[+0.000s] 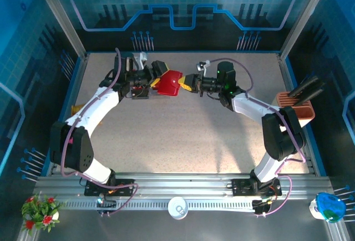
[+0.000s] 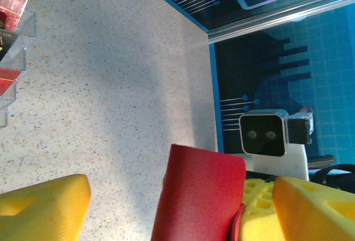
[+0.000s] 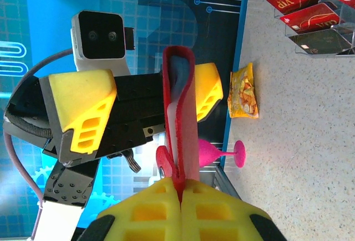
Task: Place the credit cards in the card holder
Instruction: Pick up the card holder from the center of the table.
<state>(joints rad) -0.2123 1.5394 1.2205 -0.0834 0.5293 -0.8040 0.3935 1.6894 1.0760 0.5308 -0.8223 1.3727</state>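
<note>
The card holder (image 3: 185, 133) hangs in the air over the far middle of the table (image 1: 183, 136), roughly flat between the two arms. The right gripper (image 3: 180, 185) pinches its near rim with fingers fully closed. The left gripper (image 3: 145, 100) straddles the holder with fingers spread wide, one pad just beside it and the other well apart. The credit cards (image 3: 297, 0) sit tilted in a clear tiered stand (image 3: 320, 46) to the left, under the left arm. A snack packet (image 3: 244, 91) lies at the left wall, and a salmon box (image 1: 297, 107) stands far right.
</note>
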